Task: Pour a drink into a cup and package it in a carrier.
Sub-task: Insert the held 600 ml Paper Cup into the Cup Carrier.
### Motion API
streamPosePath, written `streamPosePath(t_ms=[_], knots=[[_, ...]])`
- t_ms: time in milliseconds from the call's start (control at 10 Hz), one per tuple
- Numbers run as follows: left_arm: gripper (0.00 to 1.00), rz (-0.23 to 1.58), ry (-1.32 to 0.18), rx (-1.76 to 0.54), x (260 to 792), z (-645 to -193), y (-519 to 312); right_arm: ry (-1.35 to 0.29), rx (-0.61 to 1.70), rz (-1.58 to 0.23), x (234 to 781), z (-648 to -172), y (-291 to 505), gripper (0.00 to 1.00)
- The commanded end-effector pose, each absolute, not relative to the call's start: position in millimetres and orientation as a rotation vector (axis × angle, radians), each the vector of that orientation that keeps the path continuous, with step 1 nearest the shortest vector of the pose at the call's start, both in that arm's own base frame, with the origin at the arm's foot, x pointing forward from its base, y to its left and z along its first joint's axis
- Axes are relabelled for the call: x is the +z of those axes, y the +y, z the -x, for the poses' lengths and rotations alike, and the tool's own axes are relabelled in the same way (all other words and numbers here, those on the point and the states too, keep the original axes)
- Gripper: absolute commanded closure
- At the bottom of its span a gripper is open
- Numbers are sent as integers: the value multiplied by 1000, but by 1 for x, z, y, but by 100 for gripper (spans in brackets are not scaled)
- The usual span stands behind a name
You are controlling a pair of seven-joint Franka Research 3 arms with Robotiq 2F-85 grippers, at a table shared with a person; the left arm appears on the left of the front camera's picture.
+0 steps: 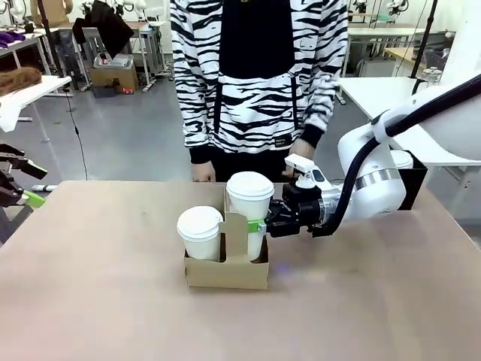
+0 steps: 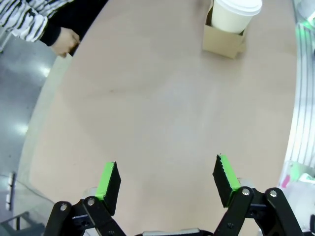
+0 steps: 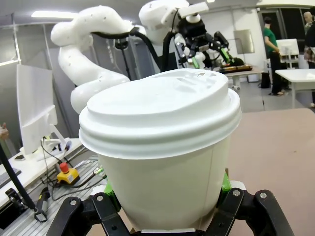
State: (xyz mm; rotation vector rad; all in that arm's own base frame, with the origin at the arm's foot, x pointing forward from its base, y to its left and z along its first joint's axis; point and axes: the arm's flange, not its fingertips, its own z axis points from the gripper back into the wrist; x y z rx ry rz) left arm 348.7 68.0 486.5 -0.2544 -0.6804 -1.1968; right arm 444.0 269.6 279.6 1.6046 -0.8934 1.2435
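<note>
On the table [image 1: 90, 301], near its middle and somewhat toward the far edge where the person stands, sits the tan cardboard carrier [image 1: 225, 272] with its upright central handle. The tall white cup [image 1: 250, 210], capped with a white lid, is partly lowered into the right-hand slot and rises well above the carrier's walls. A similar lidded cup [image 1: 200, 233] sits in the left-hand slot, just beside the handle. The right gripper [image 1: 259, 225] reaches in from the right side and is clamped around the right-hand cup's body, green pads pressed against its wall on both sides; in the right wrist view the cup [image 3: 162, 162] sits squarely between the two fingers, with cardboard showing just beneath it. The left gripper [image 2: 166, 179] hangs over bare tabletop near the left edge, well apart from the carrier [image 2: 222, 42], its jaws spread wide with nothing between the green pads [image 2: 109, 179]. The person in a zebra-striped top stands at the far edge, one hand [image 1: 201, 171] resting at the table's rim behind the carrier.
</note>
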Motion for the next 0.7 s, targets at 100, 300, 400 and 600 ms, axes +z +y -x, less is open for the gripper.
streamPosePath(t_ms=[100, 300, 400, 600], knots=[[6, 268, -685, -1187, 490, -348, 65, -888, 1313, -1609, 264, -447, 268, 17], [6, 268, -685, -1187, 490, -348, 65, -876, 1341, -1613, 248, -450, 267, 17], [6, 268, -685, -1187, 490, -348, 65, -873, 1361, -1611, 242, -451, 266, 17], [6, 268, -685, -1187, 490, -348, 65, -917, 1408, -1573, 238, -450, 263, 0]])
